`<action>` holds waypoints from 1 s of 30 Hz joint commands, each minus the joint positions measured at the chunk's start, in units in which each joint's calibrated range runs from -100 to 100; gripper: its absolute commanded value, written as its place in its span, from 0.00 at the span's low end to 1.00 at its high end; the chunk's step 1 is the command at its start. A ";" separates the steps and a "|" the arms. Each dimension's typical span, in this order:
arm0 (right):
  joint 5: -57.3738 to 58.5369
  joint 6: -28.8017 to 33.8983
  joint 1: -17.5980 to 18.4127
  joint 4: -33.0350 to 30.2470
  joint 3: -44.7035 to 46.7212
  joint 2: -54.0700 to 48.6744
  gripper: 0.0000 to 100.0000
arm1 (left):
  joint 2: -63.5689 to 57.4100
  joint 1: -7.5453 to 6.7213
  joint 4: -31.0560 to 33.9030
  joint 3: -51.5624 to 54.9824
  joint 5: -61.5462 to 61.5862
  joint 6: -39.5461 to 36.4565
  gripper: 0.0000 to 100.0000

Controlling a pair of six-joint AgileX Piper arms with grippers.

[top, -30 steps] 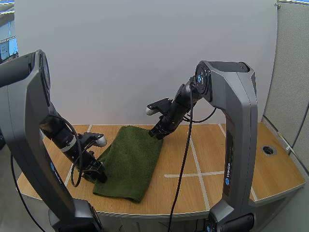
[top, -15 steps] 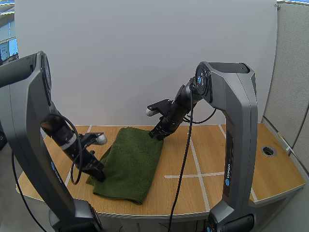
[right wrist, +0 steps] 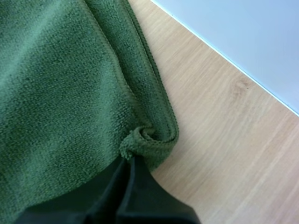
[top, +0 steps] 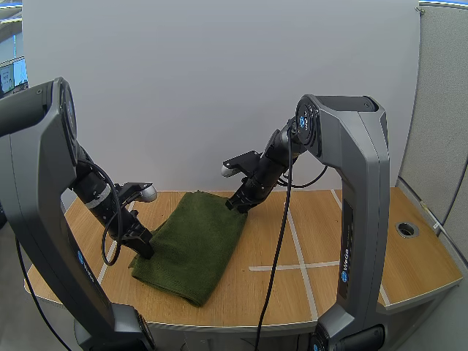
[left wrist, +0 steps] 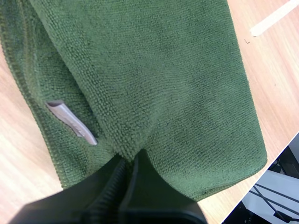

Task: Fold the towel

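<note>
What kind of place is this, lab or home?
Looks like a robotics lab bench, not a home: a wooden table marked with pale tape lines, a green towel on it, a plain white screen behind and a grey partition panel beside it.

Nothing can be read for certain. The right arm (top: 344, 252), at 4 o'clock, and the left arm (top: 80, 257), at 8 o'clock, each bear a blue badge with white lettering too small to read. The grey tag (left wrist: 72, 122) on the towel (left wrist: 163, 84) shows no print.
</note>
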 commanded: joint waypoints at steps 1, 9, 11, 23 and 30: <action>1.28 -0.43 -0.26 -0.46 0.24 -1.03 0.00 | -0.77 -0.25 0.17 -0.47 1.64 -0.39 0.00; 1.85 -0.43 -0.26 -0.57 0.24 -1.03 0.00 | -0.77 -0.25 -0.08 -0.47 1.64 -0.39 0.14; 1.85 -0.43 -0.26 -0.77 0.24 -1.03 0.00 | -0.77 -0.25 -0.51 -0.47 1.64 -0.39 0.28; 1.85 -0.43 -0.26 -0.77 0.24 -1.03 0.00 | -0.77 -0.25 -1.10 -0.47 1.64 -0.41 0.49; 1.85 -0.43 -0.26 -0.99 0.24 -1.03 0.00 | -0.77 -0.25 -0.99 -0.47 1.64 0.13 0.00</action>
